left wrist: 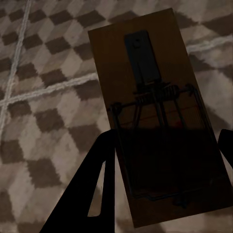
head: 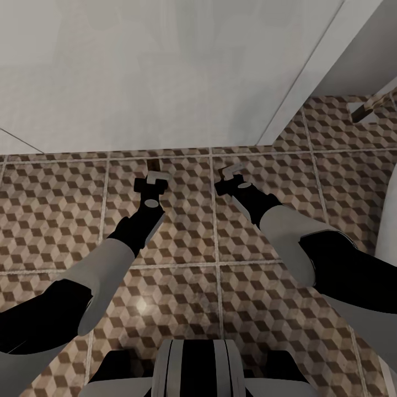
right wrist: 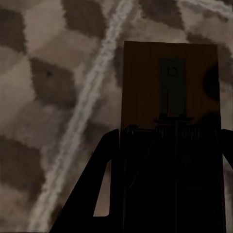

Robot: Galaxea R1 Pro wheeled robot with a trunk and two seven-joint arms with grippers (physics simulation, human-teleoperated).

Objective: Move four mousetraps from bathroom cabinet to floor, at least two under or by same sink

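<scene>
Both arms reach down toward the cube-patterned bathroom floor (head: 182, 231). My left gripper (head: 153, 178) is shut on a dark-brown mousetrap (left wrist: 155, 87), whose tip pokes out past the fingers (head: 154, 164). Its spring and wire bar show clearly, with a dark finger (left wrist: 92, 194) against one edge of the slab. My right gripper (head: 231, 172) is shut on a second mousetrap (right wrist: 170, 77), held low over a grout line (right wrist: 92, 82), with a finger (right wrist: 104, 184) on its edge. The sink's basin and tap are out of view.
A broad white surface (head: 165, 71) rises just beyond the grippers. A white slanted panel (head: 314, 71) runs up to the right, with a small pale object (head: 365, 108) on the tiles behind it. A white curved body (head: 389, 215) stands at the right edge.
</scene>
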